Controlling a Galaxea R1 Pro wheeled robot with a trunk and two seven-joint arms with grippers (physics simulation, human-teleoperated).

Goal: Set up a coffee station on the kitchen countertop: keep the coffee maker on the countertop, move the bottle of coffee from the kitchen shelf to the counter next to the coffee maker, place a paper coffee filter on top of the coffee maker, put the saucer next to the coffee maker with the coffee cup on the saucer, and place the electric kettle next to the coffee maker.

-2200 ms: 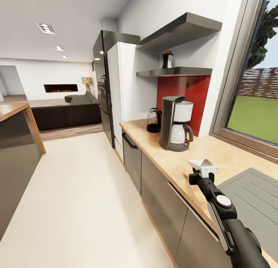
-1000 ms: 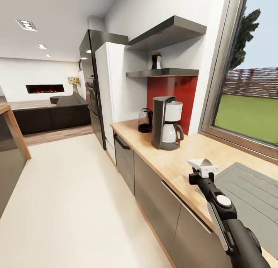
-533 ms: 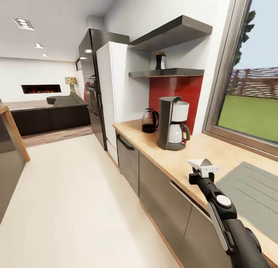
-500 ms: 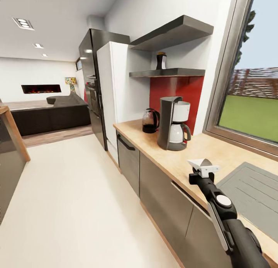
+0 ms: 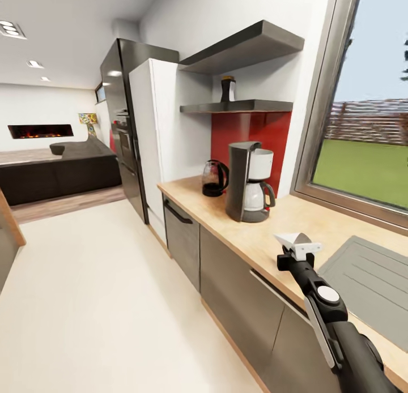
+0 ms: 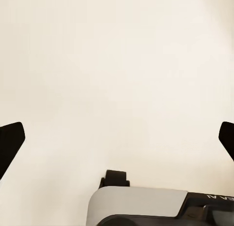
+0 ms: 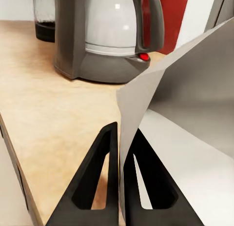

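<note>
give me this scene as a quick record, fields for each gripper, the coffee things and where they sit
right gripper: shut on paper coffee filter, held above the kitchen countertop
left gripper: open, holding nothing, pale surface beyond it
coffee maker: upright on the countertop, ahead of the right gripper
electric kettle: on the countertop beside the coffee maker, on its far side
bottle of coffee: on the kitchen shelf above the coffee maker

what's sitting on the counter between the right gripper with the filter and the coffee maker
Nothing: in the head view, only bare kitchen countertop separates the right gripper, shut on the paper coffee filter, from the coffee maker.
</note>
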